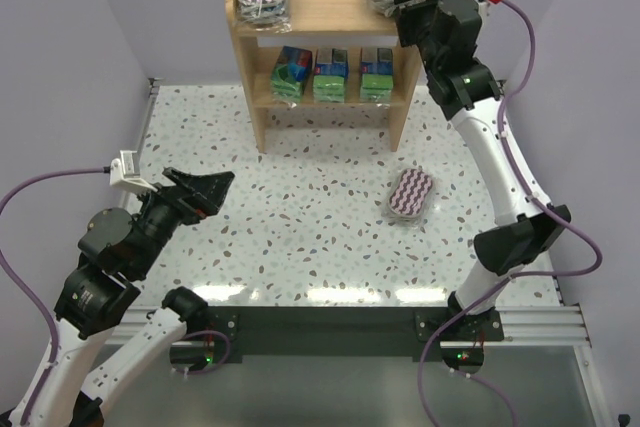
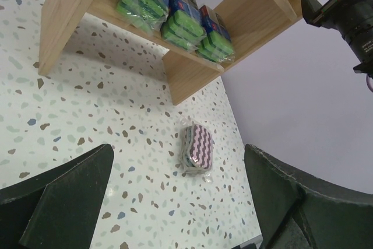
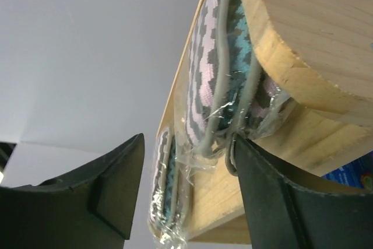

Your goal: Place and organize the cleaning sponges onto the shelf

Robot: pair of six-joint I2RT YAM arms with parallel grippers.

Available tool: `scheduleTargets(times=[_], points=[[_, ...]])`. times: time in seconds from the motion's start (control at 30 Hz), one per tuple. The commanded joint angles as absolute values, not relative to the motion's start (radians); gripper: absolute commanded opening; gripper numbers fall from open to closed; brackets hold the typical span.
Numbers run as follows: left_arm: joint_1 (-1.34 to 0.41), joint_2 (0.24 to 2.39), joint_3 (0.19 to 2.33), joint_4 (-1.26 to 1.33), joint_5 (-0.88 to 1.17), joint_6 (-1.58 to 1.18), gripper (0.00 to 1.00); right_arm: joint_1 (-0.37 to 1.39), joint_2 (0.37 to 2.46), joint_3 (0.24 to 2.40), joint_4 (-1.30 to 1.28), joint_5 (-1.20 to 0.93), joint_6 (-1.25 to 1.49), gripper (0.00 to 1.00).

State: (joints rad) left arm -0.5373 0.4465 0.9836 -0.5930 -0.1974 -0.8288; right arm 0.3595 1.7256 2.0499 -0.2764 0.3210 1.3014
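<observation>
Left jaws spread wide, empty; loose zigzag pad on table well ahead of them. Right jaws parted, gripping nothing; shelved zigzag pad just ahead on shelf top, wrap brushing them. Placing looks finished; next: retreat, fetch loose pad.

Plain lavender walls surround a speckled (terrazzo-look) tabletop.
</observation>
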Motion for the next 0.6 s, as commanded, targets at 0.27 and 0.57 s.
scheduleTargets(times=[0.27,0.57], points=[[-0.54,0.456,0.953,-0.558,-0.166,-0.861,1.0,0.357,1.266,1.703,-0.238,0.198,1.137,0.83],[-0.54,0.52,0.8,-0.431,-0.005,-0.865,1.0,0.357,0.85,1.133,-0.599,0.239,0.94,0.78]])
